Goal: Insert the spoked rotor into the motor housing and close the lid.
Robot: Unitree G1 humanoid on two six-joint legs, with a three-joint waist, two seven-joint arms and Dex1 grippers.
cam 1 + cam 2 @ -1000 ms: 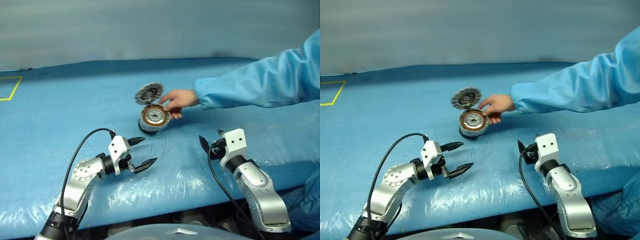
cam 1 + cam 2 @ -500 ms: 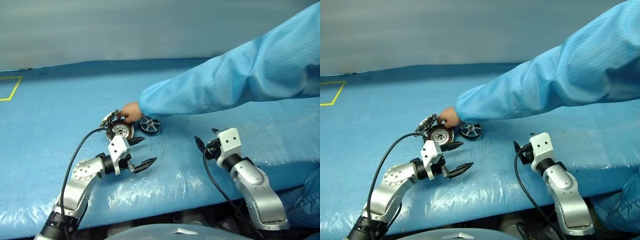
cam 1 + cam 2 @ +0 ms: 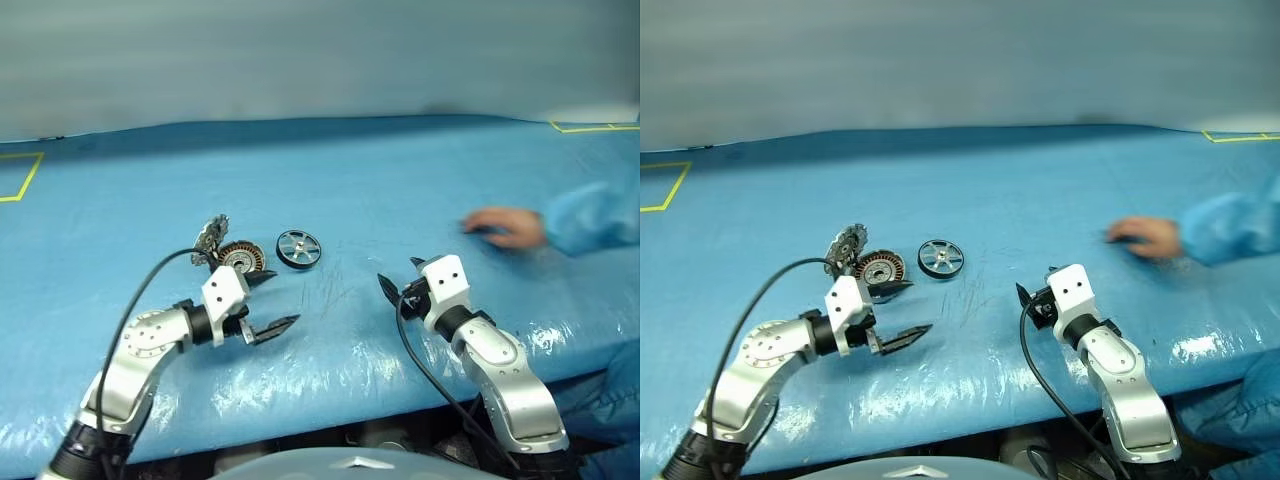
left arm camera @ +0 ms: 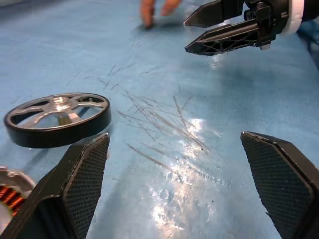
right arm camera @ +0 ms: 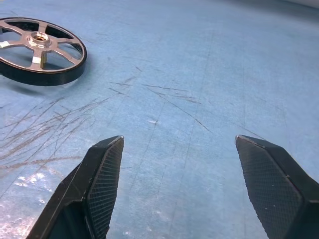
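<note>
The person's hand point(image 3: 505, 228) has withdrawn toward the table's point(image 3: 400, 170) right edge, leaving spoked rotor point(image 3: 299, 249) just beside motor housing point(image 3: 241, 257) mid-table, lid point(image 3: 211, 238) tilted open; left gripper point(image 3: 268, 300) and right gripper point(image 3: 1024, 299) spread, empty: insertion pending.

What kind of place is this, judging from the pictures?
Probably an assembly workbench in a clean workshop or lab. A blue sheet covers the table, small motor parts lie on it (a spoked wheel, a housing with copper windings), and a person's sleeve looks like cleanroom clothing.

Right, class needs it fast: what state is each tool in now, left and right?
Left tool: open, holding nothing.
Right tool: open, holding nothing.
</note>
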